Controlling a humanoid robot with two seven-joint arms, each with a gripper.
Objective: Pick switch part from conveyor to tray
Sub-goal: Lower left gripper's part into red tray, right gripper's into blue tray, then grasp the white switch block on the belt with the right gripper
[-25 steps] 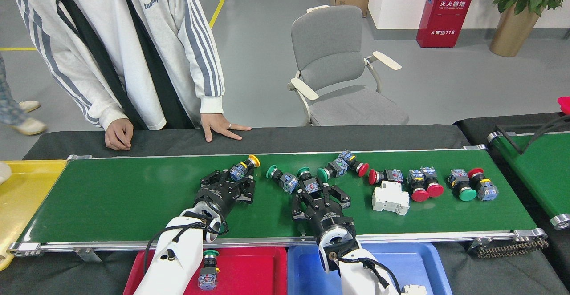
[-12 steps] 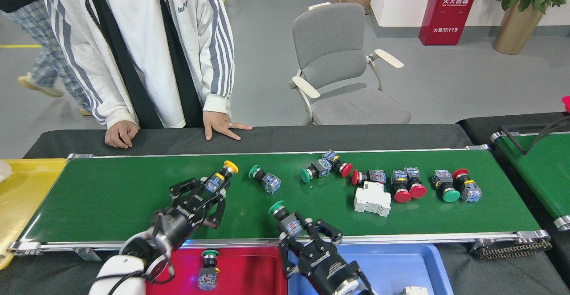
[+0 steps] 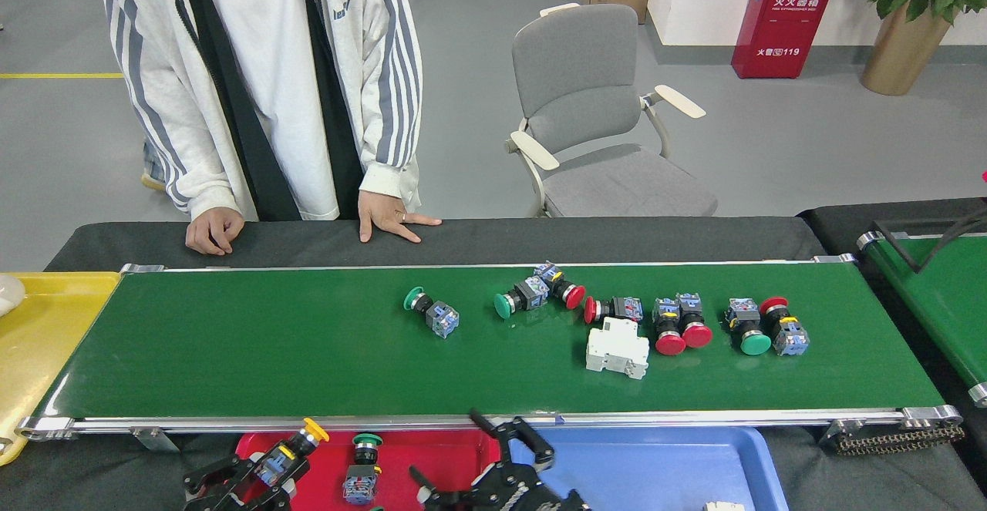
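Head view shows the long dark-green flat conveyor with its silver metal frame running across the black-covered desk. On the belt lie a lone green-capped switch part near the middle, then to its right a cluster of red- and green-capped switch parts, a white rectangular breaker block, a pair of red-capped switch parts, and a further group with green and red caps.

Along the near edge, below the belt, sit a red plastic tray and, touching its right side, a blue plastic tray. A green-capped switch part stands in the red tray.

At the bottom edge the left end effector hangs over the left rim of the red tray, its black fingers opening to release a yellow-capped switch part. The right end effector sits over the seam between the two trays, fingers spread apart with nothing visible between them.

A yellow tray lies at the belt's left end. Beyond the desk stands a person in a white striped jacket, one hand flat on the desk's far edge. A grey office chair stands behind.
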